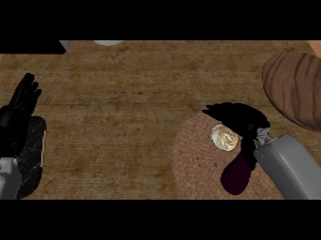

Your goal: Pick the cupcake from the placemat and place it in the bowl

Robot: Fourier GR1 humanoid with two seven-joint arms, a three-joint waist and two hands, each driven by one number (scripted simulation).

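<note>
Nearest the worktop's (135, 93) front edge, toward its right side, lies one round woven placemat (198, 164), pinkish brown. On the mat's far part sits one cupcake (224, 137), its pale swirled top facing up. The right robot hand (241, 119) arches over the cupcake from the right, on a grey forearm that enters from the front right corner. Its dark fingers curl around the cupcake's far and right sides, seemingly closing for a grasp, though whether they touch it cannot be told. A dark purple eggplant lies on the mat beneath the wrist. The cupcake appears to rest on the mat, not lifted, so the pick seems to be just starting.

At the worktop's left edge, the left robot hand (18, 110) rests with straight fingers held close together, pointing away. It holds nothing and keeps clear of the work.

Farther back, at the right edge, stands one wooden bowl (301, 91), partly cut off, well apart from the cupcake. It is the place the cupcake is meant to go.
</note>
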